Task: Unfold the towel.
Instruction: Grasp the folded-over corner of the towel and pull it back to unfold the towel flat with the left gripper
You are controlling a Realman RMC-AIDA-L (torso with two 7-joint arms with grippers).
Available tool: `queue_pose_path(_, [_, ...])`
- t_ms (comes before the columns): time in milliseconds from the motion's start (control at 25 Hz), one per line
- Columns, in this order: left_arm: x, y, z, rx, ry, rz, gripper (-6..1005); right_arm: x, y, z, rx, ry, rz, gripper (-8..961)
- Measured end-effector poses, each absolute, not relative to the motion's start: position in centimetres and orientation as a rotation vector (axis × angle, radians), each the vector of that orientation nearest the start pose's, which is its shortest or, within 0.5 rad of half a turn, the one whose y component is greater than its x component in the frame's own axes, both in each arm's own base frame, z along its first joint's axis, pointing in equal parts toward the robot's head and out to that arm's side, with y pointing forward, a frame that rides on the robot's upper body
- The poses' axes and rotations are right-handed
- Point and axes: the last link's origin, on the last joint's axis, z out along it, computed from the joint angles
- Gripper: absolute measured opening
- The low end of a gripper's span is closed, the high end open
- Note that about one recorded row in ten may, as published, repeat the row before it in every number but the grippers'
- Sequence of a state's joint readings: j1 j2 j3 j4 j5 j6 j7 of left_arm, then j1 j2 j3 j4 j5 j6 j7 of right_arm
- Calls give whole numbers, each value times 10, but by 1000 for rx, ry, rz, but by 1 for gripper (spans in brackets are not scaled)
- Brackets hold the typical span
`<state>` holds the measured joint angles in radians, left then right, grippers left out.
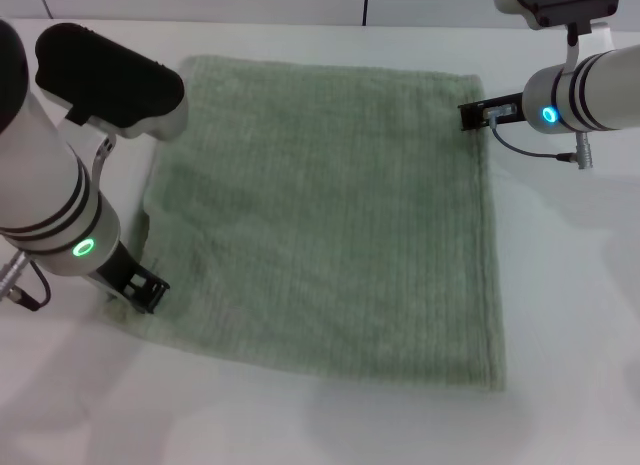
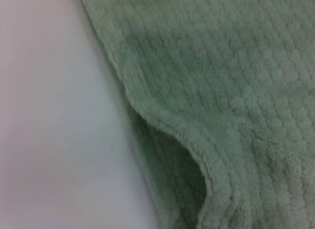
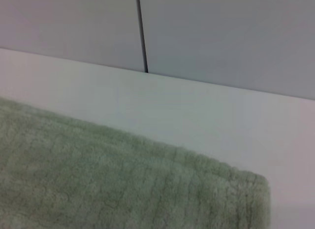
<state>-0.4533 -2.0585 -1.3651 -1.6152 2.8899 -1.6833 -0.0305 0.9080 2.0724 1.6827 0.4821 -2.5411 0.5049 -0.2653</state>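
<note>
- One towel (image 1: 330, 225) lies spread on the white worktop (image 1: 570, 315), a pale sage-green, roughly square cloth with a fine ribbed pile, filling most of the middle of the surface.
- Its far edge runs close to the back edge of the worktop, and its near edge stops short of the front edge.
- The left gripper (image 1: 140, 285) sits low at the towel's near-left corner, toward the front-left corner of the worktop, its black fingers right at the cloth's edge.
- Whether that claw is wide, narrow or pinching the cloth cannot be told.
- In the left wrist view, the towel's hemmed edge (image 2: 162, 125) rises off the white surface in a small arch, with shadow beneath the raised fold.
- The right gripper (image 1: 480, 114) sits at the towel's far-right corner, toward the back-right corner of the worktop, its black tip touching the cloth's edge.
- The state of that claw cannot be told either.
- In the right wrist view, the rounded far-right corner of the towel (image 3: 147, 189) lies flat on the worktop, and a grey wall (image 3: 221, 37) with a dark vertical seam stands behind the back edge.
</note>
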Motion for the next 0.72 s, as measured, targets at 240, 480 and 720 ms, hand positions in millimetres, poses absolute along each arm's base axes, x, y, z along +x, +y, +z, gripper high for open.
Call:
queue_pose_path(240, [-182, 308, -3, -2134, -1115, 690, 318, 217, 458, -60, -2059, 1113, -35, -1])
queue_pose_path(480, [-166, 350, 30, -2086, -924, 442, 489, 196, 461, -43, -2086, 996, 26, -2])
queue_pose_path(720, [-148, 395, 74, -1993, -577, 20, 716, 164, 456, -13, -2076, 748, 162, -2])
